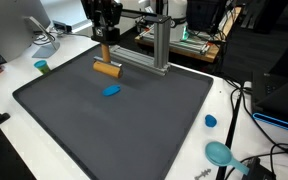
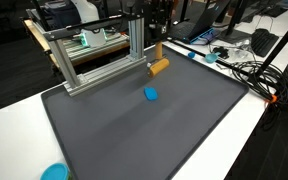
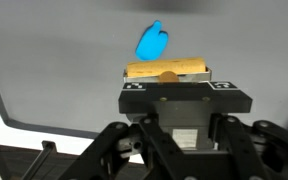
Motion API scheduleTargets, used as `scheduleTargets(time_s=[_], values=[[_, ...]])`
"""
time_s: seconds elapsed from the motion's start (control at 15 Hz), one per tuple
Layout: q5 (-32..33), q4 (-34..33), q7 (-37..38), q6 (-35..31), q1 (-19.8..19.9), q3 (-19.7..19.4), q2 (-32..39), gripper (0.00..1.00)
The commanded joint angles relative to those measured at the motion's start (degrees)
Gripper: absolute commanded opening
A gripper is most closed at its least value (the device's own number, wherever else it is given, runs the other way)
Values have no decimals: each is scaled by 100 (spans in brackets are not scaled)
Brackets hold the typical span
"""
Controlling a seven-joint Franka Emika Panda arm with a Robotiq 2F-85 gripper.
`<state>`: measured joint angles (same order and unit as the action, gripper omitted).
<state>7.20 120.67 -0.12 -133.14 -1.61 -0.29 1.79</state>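
My gripper [image 1: 105, 42] hangs over the far part of a dark grey mat [image 1: 134, 135] and is shut on the upright handle of a wooden tool. The tool's cylindrical wooden head [image 1: 107, 69] hangs well above the mat. In the other exterior view the gripper [image 2: 156, 40] and the wooden head [image 2: 159, 67] show near the mat's [image 2: 134, 130] back edge. A small blue object [image 1: 111, 91] [image 2: 151, 94] lies on the mat just in front of the head. In the wrist view the wooden head [image 3: 167, 70] sits beyond the gripper body [image 3: 169, 100], with the blue object [image 3: 152, 42] past it. The fingertips are hidden.
An aluminium frame [image 1: 160, 45] [image 2: 94, 55] stands at the mat's back edge beside the gripper. A blue cap [image 1: 211, 121], a teal scoop [image 1: 220, 153] and cables [image 1: 246, 100] lie off the mat. A teal cup [image 1: 42, 67] and a monitor [image 1: 9, 30] stand on the opposite side.
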Motion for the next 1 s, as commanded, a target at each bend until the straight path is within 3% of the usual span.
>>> scheduleTargets(time_s=[0.0,0.2,0.27,0.33,0.47,0.53,0.73,0.93], values=[[546,-29,-425,473,-62,130,52,22],[1444,-330,-324,597,-144,182,495,22],[1266,-517,151,671,-136,159,724,22],[1088,-75,-154,425,-110,178,348,47],[1107,-240,7,449,-123,161,609,47],[1107,-304,31,452,-127,156,697,22],[333,-341,-1445,-31,102,254,507,22],[-229,-710,-2748,245,475,578,647,22]])
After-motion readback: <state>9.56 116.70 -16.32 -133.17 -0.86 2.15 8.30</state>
